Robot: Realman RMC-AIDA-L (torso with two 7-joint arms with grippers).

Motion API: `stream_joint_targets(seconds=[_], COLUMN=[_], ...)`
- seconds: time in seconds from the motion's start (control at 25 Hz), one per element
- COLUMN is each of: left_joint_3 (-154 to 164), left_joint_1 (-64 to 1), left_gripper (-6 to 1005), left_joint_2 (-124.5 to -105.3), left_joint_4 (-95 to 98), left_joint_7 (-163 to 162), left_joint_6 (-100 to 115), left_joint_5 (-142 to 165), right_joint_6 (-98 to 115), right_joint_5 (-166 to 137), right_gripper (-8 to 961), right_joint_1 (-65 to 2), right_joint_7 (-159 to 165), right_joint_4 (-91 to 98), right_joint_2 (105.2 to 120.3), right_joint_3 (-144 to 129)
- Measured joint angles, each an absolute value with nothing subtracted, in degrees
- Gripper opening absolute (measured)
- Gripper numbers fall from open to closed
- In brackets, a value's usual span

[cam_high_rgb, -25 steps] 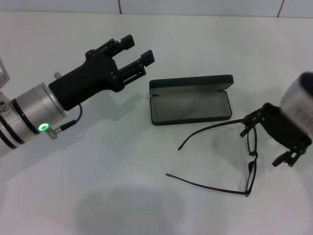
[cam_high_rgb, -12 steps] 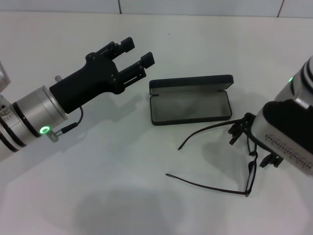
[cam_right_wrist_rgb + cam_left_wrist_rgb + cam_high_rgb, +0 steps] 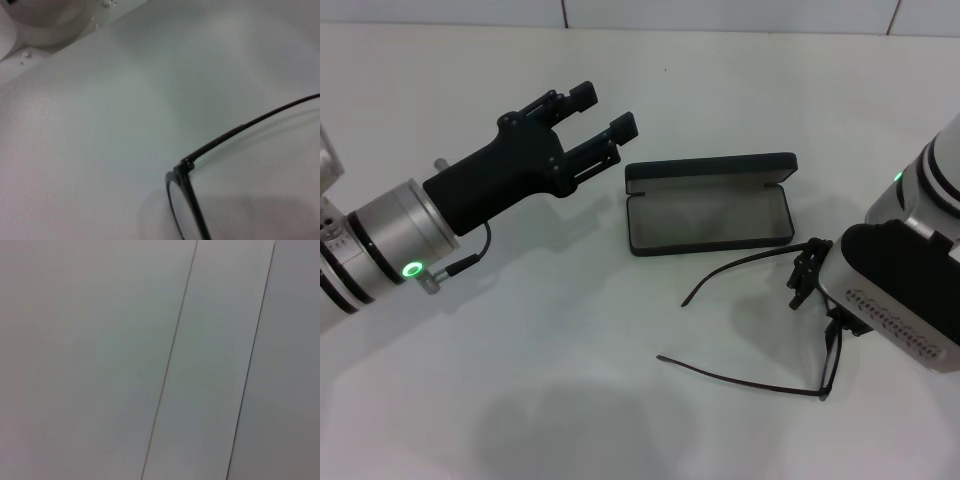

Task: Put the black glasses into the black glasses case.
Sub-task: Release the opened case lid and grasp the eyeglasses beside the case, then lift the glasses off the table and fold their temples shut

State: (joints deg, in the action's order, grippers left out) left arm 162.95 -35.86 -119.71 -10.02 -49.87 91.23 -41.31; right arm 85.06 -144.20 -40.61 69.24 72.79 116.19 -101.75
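Note:
The black glasses (image 3: 832, 350) lie unfolded on the white table, right of centre, with both temple arms pointing left. The black glasses case (image 3: 710, 222) lies open just behind them, its grey lining up and its lid standing at the back. My right gripper (image 3: 817, 290) is low over the glasses' front, near the bridge. The right wrist view shows one rim (image 3: 181, 200) and a temple arm (image 3: 240, 131) close up. My left gripper (image 3: 602, 108) is open and empty, held above the table to the left of the case.
The white table (image 3: 570, 380) has panel seams along its back edge. The left wrist view shows only white panels with dark seams (image 3: 170, 360). A rounded white part of the robot (image 3: 45, 20) shows in the right wrist view.
My right arm has swung in and dropped lower over the glasses' front, now covering more of it. The left gripper has drifted slightly. The glasses and case have hardly moved.

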Motion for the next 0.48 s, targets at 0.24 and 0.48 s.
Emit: stream_joint_targets(seconds=[0.24, 0.48], left_joint_3=[163.0, 162.9], left_joint_1=[-35.5, -35.2], left_gripper=[728, 725], left_joint_2=[-119.69, -119.58], left_joint_4=[-10.0, -10.0], left_joint_7=[-49.8, -50.7], left_joint_6=[91.2, 91.4], left_joint_5=[-40.9, -41.0], right_joint_6=[85.2, 85.8], right_joint_5=[-142.9, -142.6], right_gripper=[449, 217], right_joint_1=[-40.5, -39.6], right_joint_7=[69.9, 71.4], right_joint_4=[72.8, 73.3], right_joint_2=[116.19, 116.19], right_joint_3=[-101.8, -100.9])
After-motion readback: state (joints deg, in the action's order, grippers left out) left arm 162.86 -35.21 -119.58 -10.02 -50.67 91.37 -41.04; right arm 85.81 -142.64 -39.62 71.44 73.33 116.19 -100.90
